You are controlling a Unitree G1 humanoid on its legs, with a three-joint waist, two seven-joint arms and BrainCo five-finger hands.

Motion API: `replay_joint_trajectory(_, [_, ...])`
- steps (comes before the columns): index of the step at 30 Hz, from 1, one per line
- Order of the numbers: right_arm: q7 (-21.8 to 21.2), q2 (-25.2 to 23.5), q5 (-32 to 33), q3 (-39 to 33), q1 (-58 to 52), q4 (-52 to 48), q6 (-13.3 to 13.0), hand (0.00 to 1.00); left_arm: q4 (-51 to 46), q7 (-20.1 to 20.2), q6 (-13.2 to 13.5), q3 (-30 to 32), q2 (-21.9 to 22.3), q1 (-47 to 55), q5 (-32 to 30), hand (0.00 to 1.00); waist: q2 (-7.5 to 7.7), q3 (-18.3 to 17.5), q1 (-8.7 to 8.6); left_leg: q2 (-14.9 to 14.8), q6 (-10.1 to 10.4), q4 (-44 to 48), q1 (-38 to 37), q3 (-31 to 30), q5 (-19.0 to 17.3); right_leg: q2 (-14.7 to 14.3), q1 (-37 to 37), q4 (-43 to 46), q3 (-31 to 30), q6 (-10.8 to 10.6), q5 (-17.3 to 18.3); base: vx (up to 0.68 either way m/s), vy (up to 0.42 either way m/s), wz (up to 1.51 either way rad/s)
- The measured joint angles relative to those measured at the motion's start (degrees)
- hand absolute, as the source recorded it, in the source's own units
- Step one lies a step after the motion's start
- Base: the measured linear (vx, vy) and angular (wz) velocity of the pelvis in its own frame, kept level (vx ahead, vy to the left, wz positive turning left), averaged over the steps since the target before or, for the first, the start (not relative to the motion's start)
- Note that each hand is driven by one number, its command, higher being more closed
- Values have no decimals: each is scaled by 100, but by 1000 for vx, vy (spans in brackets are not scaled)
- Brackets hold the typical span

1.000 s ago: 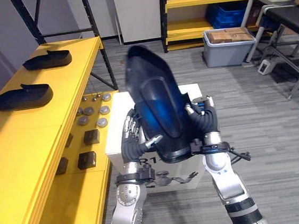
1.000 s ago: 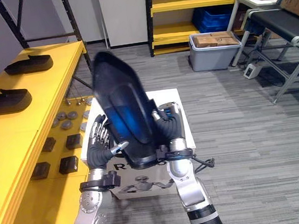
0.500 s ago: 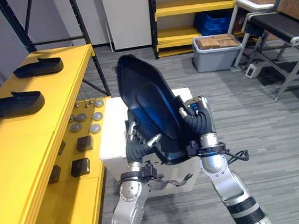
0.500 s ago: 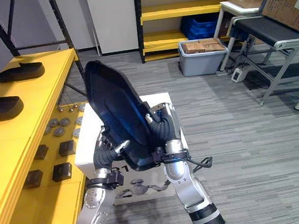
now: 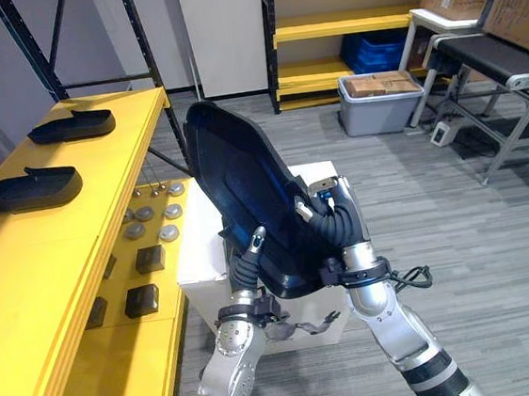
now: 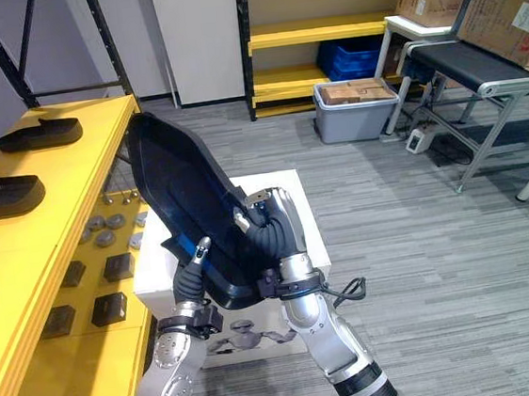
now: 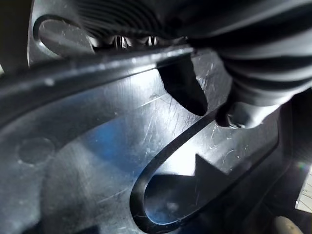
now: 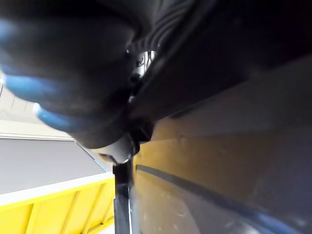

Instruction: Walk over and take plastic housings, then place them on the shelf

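The room is lit brightly and evenly; soft shadows are cast under the bench (image 5: 490, 49), upper right. Bluish glare is seen on the housing (image 7: 112, 146).

The housing (image 5: 245, 195) is showing glossy black with blue glints — the shelf (image 5: 46, 278) yellow, the floor (image 5: 496, 240) grey-striped.

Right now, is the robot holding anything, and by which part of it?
Yes: one dark plastic housing, gripped at its lower end, the left hand on one side edge, the right hand on the other.
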State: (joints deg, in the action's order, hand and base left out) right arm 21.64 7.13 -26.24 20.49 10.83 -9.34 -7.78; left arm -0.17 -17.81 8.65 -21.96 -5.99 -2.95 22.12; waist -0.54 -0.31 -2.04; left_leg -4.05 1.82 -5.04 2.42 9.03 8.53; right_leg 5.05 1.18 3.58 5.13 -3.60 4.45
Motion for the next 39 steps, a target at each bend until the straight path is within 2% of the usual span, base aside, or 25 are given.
replay_joint_trajectory(7, [-278,17,320,-547,-406,-247,-264,0,-218,139,-88,192,86,4,-840,100,2,1,5,1,-1,-8,-39,-6,3,1,47,-4,10,0,0,0,0,0])
replay_joint_trajectory(10, [-497,39,780,-1058,-601,-656,-479,0,-457,283,-91,289,207,11,-1167,100,6,4,4,0,0,-20,-44,-7,1,0,52,-3,10,-1,1,0,0,0])
replay_joint_trajectory(12, [-508,21,1146,-1622,-651,-828,-552,0,-580,403,-46,479,313,106,-1223,100,10,7,-18,0,1,-22,-51,-2,0,1,56,-3,7,-2,1,0,0,0])
replay_joint_trajectory(14, [-466,35,1722,-2932,-674,-829,-551,0,-781,441,-27,950,344,339,-1231,100,20,13,-51,-2,6,-23,-53,-1,-7,1,61,-10,5,-4,2,0,0,0])
replay_joint_trajectory(16, [-419,52,2224,-3699,-763,-829,-567,0,-829,438,-18,1311,317,540,-1267,100,20,13,-69,-7,13,-22,-55,6,-12,-4,62,-20,1,-4,2,0,0,0])
replay_joint_trajectory(20, [-376,57,2737,-4421,-1225,-732,-637,0,-830,432,-20,1690,318,923,-1282,100,22,14,-90,-18,26,-20,-55,25,-22,-14,56,-31,-6,-3,2,0,0,-2])
replay_joint_trajectory(23, [-379,34,2968,-4547,-1495,-107,-690,0,-842,445,-20,1812,351,1101,-1346,100,23,15,-148,-24,34,-21,-55,34,-30,-19,49,-32,-15,-3,2,0,0,0])
replay_joint_trajectory(25, [-453,5,3127,-4587,-1787,710,-683,0,-906,448,-19,1884,353,1181,-1349,100,24,17,-152,-30,43,-23,-49,35,-41,-25,44,-33,-29,-4,2,0,0,0])
replay_joint_trajectory(27, [-653,-66,3321,-4643,-2097,1741,-557,0,-1013,447,-12,2069,379,1296,-1457,100,15,20,-151,-33,65,-23,-48,40,-59,-27,44,-43,-39,-5,3,0,0,0])
replay_joint_trajectory(29, [-824,-88,3415,-4648,-2253,2330,-448,0,-1023,449,3,2172,381,1341,-1471,100,13,19,-143,-35,63,-24,-39,38,-64,-29,45,-59,-36,-5,3,0,0,0])
replay_joint_trajectory(35, [-1389,-241,3706,-4621,-2486,4810,-196,0,-1036,498,9,2210,393,1559,-1556,100,11,31,-82,-38,65,-23,-44,0,-78,-35,144,-66,8,-2,7,0,0,4])
replay_joint_trajectory(39, [-1586,-338,3775,-4364,-2494,5467,-69,0,-982,627,8,2210,386,1643,-1555,100,2,116,-59,-20,63,-26,-162,-141,-79,-23,296,-57,168,0,64,-22,-5,19])
